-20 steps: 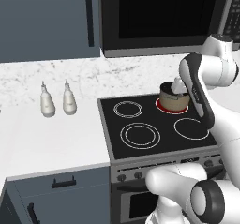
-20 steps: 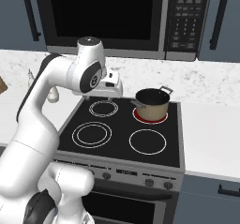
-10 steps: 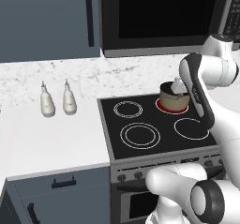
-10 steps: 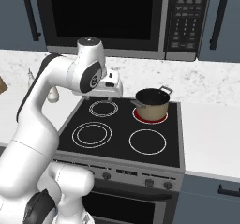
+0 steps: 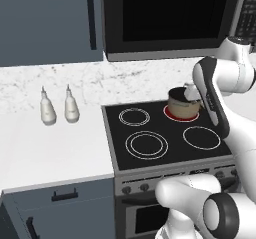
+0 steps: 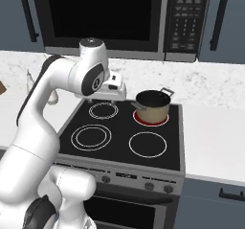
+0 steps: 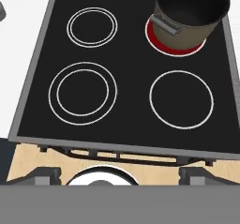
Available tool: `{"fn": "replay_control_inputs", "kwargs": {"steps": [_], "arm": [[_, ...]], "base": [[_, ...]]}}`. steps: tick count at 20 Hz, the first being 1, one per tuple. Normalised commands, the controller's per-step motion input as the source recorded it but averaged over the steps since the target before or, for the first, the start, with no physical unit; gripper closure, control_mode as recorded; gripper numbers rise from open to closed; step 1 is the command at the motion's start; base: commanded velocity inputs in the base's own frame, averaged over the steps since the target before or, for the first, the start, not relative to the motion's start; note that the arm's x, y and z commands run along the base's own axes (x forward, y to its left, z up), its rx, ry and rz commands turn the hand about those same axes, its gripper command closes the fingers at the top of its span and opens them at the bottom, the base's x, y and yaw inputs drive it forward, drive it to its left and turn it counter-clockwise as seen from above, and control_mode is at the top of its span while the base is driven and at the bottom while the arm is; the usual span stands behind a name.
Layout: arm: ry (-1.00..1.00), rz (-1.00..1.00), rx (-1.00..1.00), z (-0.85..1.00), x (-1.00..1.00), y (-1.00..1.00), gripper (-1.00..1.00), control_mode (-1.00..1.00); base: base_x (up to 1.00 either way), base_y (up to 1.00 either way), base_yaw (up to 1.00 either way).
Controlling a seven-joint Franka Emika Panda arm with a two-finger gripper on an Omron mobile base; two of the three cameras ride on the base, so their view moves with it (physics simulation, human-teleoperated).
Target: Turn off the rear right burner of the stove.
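The rear right burner (image 7: 176,44) glows red under a tan pot (image 7: 192,12), at about 1 o'clock on the stove (image 7: 126,117) in the hand view. The other three zones are dark. The gripper (image 6: 115,93) hangs high in front of the stove, with the pot just to its 3 o'clock in the right base view; whether its fingers are apart or together I cannot tell. The knobs (image 6: 149,186) sit in a row on the steel front panel, at 6 o'clock from the burners and well below the hand. My judgement: bring the hand down and forward to the panel, choose the knob that serves this burner, square the fingers around it before closing, then twist. Keep the arm clear of the pot.
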Motion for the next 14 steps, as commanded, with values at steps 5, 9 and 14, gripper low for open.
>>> {"fn": "replay_control_inputs", "kwargs": {"steps": [5, 9, 14], "arm": [[0.0, 0.0, 0.0, 0.0, 0.0, 0.0, -1.0, 1.0], [0.0, 0.0, 0.0, 0.0, 0.0, 0.0, -1.0, 1.0], [0.0, 0.0, 0.0, 0.0, 0.0, 0.0, -1.0, 1.0]], "base": [[-0.2, -0.54, 0.0], [-0.16, -0.49, 0.0], [-0.11, -0.37, 0.0]]}}
